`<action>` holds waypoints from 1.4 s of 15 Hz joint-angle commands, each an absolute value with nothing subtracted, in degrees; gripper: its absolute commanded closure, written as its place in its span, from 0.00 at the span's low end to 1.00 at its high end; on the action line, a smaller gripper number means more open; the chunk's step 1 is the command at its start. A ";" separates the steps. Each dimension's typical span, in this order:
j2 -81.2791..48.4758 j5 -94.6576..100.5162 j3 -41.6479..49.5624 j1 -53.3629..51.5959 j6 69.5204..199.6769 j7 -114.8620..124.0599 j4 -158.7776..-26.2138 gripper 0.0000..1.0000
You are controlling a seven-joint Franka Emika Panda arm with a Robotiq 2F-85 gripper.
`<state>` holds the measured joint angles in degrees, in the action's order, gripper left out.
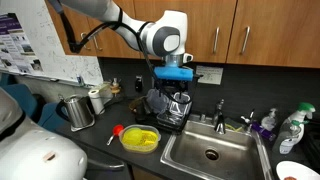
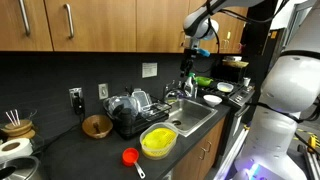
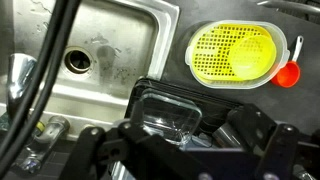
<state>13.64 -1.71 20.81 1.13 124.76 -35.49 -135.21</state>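
Wrist view: fingers (image 3: pixel 258 135) spread wide, holding nothing, hang right over clear glassware (image 3: pixel 165 112) in black drying rack (image 3: pixel 150 85) beside sink (image 3: pixel 120 25), handy for draining.

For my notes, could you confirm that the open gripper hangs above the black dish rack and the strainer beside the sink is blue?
Not quite: the wrist view shows the strainer yellow, not blue; the open gripper does hang above the dish rack.

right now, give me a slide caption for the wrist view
Open gripper over a black dish rack, with steel sink and yellow strainer beyond
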 commanded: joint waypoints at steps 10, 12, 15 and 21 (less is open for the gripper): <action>13.44 -2.37 18.57 3.44 124.63 -35.97 -135.13 0.00; 13.44 -2.37 18.57 3.44 124.63 -35.97 -135.13 0.00; 14.10 -1.53 17.42 4.26 124.09 -35.46 -136.04 0.00; 14.84 1.51 13.80 4.92 123.30 -32.53 -138.55 0.00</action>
